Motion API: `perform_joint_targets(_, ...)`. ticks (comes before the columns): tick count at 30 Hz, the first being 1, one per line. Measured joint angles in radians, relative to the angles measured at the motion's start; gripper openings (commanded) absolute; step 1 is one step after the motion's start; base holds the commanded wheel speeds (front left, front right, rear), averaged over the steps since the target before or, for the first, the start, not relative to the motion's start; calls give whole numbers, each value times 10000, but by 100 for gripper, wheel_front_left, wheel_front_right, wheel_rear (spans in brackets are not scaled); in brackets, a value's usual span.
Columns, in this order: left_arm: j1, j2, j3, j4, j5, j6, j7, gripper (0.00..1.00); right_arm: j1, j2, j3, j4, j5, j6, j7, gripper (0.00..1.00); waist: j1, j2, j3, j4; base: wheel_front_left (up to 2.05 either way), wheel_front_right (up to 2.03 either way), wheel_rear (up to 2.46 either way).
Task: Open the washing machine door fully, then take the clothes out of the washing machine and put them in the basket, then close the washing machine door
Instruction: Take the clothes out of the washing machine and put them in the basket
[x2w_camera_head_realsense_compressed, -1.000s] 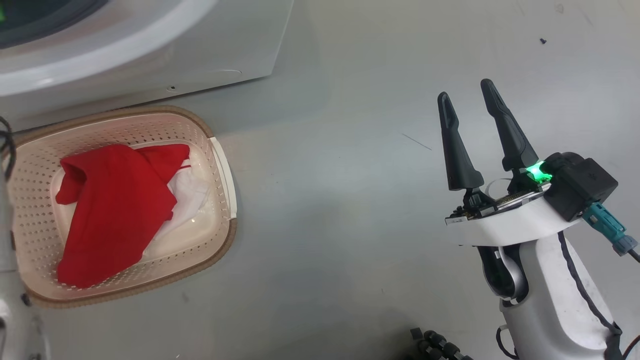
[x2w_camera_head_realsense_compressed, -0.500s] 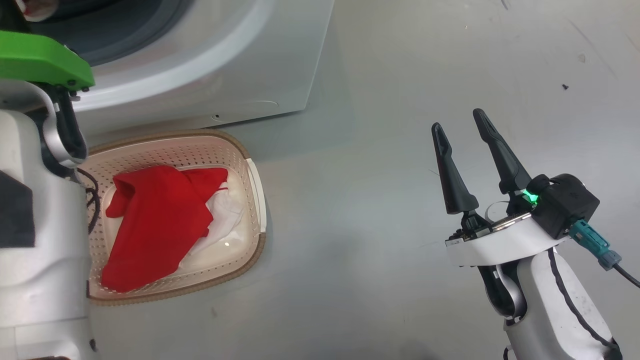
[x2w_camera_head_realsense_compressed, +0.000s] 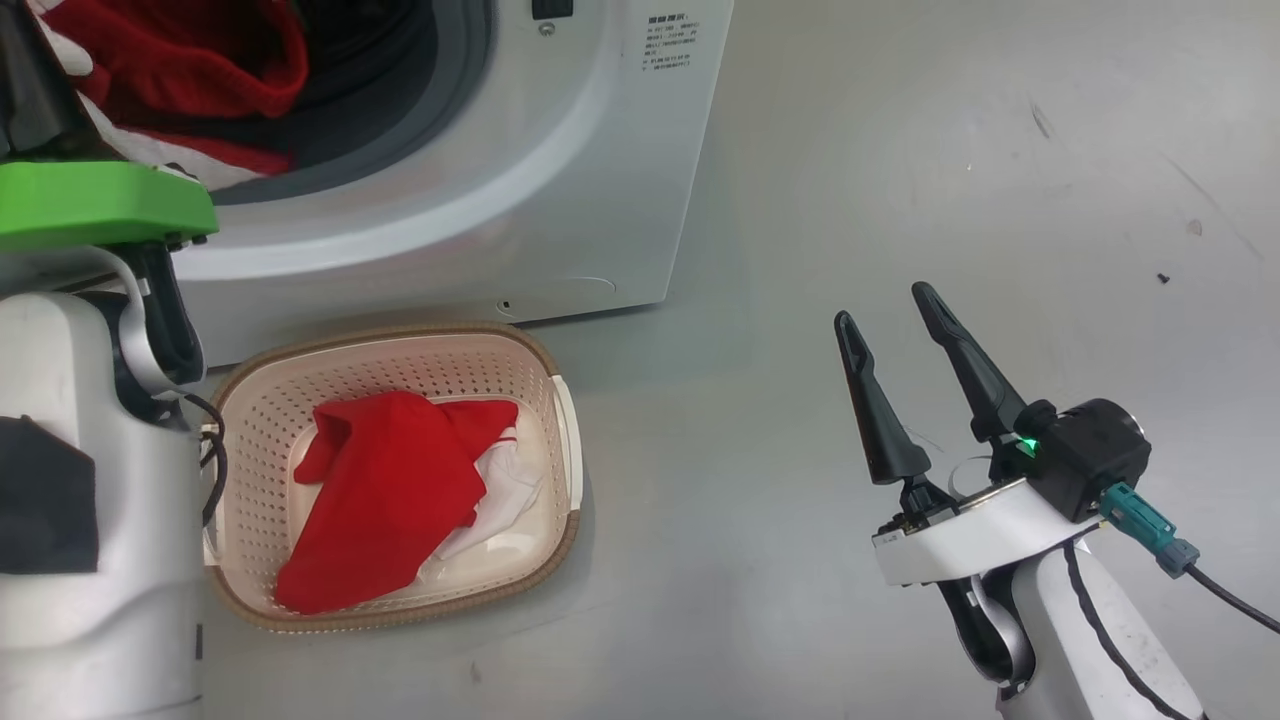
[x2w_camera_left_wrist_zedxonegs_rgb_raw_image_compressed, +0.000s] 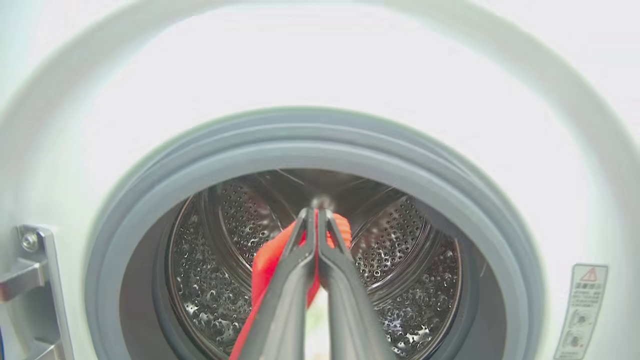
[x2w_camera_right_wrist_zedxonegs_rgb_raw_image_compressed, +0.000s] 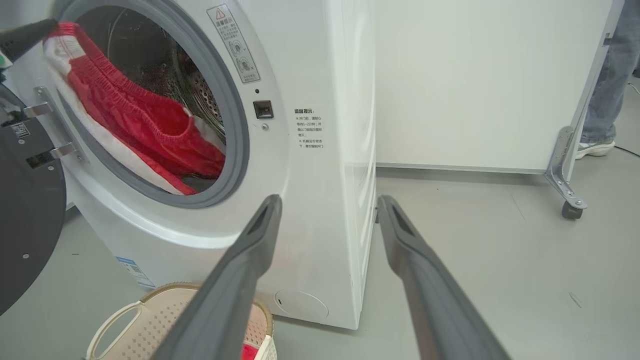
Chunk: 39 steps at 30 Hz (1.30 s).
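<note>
The washing machine (x2w_camera_head_realsense_compressed: 560, 200) stands with its door (x2w_camera_right_wrist_zedxonegs_rgb_raw_image_compressed: 25, 235) swung open at the left of the right wrist view. My left gripper (x2w_camera_left_wrist_zedxonegs_rgb_raw_image_compressed: 316, 212) is shut on red clothes (x2w_camera_left_wrist_zedxonegs_rgb_raw_image_compressed: 267, 265) in front of the steel drum (x2w_camera_left_wrist_zedxonegs_rgb_raw_image_compressed: 400, 250). In the right wrist view this red garment with white trim (x2w_camera_right_wrist_zedxonegs_rgb_raw_image_compressed: 150, 130) hangs out of the porthole, lifted at its upper left end. The basket (x2w_camera_head_realsense_compressed: 400, 350) sits on the floor before the machine, holding a red garment (x2w_camera_head_realsense_compressed: 385, 500) and white fabric (x2w_camera_head_realsense_compressed: 510, 490). My right gripper (x2w_camera_head_realsense_compressed: 883, 305) hangs open over bare floor, well right of the basket.
My left arm (x2w_camera_head_realsense_compressed: 90, 480) rises just left of the basket. A white panel on a wheeled frame (x2w_camera_right_wrist_zedxonegs_rgb_raw_image_compressed: 475, 80) stands behind the machine. A person's leg (x2w_camera_right_wrist_zedxonegs_rgb_raw_image_compressed: 607, 75) shows beyond its right end. Grey floor (x2w_camera_head_realsense_compressed: 760, 200) stretches right of the machine.
The head camera has tilted up, bringing the porthole, the held red garment and my left arm into view. The right gripper stays open but has moved and turned slightly.
</note>
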Motion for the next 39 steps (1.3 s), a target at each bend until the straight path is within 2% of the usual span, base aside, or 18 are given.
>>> perform_joint_targets(12,860,46,-232,-1793,539,-46,-125,0,592,21,4,105,-65,0,0,100,0,0,-941,250,0,0,0)
perform_joint_targets(24,1825,33,-485,-3649,897,17,-205,0,997,58,-332,100,-134,0,0,100,0,0,-1390,338,0,0,0)
perform_joint_targets(33,2737,-71,-581,-4510,897,92,-61,0,1007,71,-314,-65,-174,0,0,100,0,0,-1345,396,0,0,0)
perform_joint_targets(39,3668,-228,-811,-4458,802,105,81,0,1009,71,-337,-88,-194,0,0,100,0,0,-1207,421,0,0,0)
